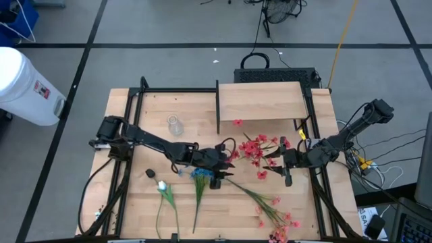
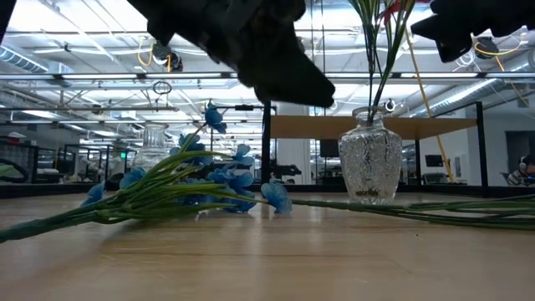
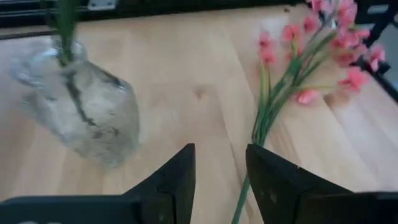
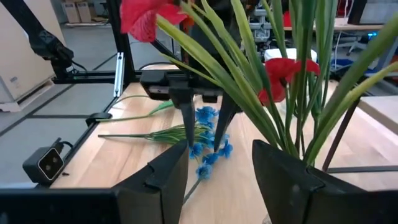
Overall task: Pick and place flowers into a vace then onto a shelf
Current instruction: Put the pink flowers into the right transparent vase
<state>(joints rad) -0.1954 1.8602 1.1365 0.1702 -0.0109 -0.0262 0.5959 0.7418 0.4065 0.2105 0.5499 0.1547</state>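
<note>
A clear glass vase (image 2: 368,163) stands on the table and holds red flowers (image 1: 256,148) on green stems; it also shows in the left wrist view (image 3: 87,109). My right gripper (image 4: 221,180) is open beside those stems (image 4: 298,118), above the vase. My left gripper (image 1: 219,179) is open and empty, fingers slanting forward just right of the blue flowers (image 4: 208,152), which lie flat on the table. A pink spray (image 1: 273,212) and a white bud (image 1: 160,184) lie near the front. The shelf (image 1: 260,101) stands at the far side, with its light wood panel (image 1: 217,108). My right gripper is open with the red flowers' green stems (image 4: 311,134) running close past one finger (image 4: 286,180). I cannot tell whether the finger touches them.
A second, smaller glass vase (image 1: 175,125) stands empty on the table left of the shelf panel. The pink spray's stem (image 3: 258,130) lies just ahead of my left fingers. A small camera (image 4: 46,163) sits at the table's near edge.
</note>
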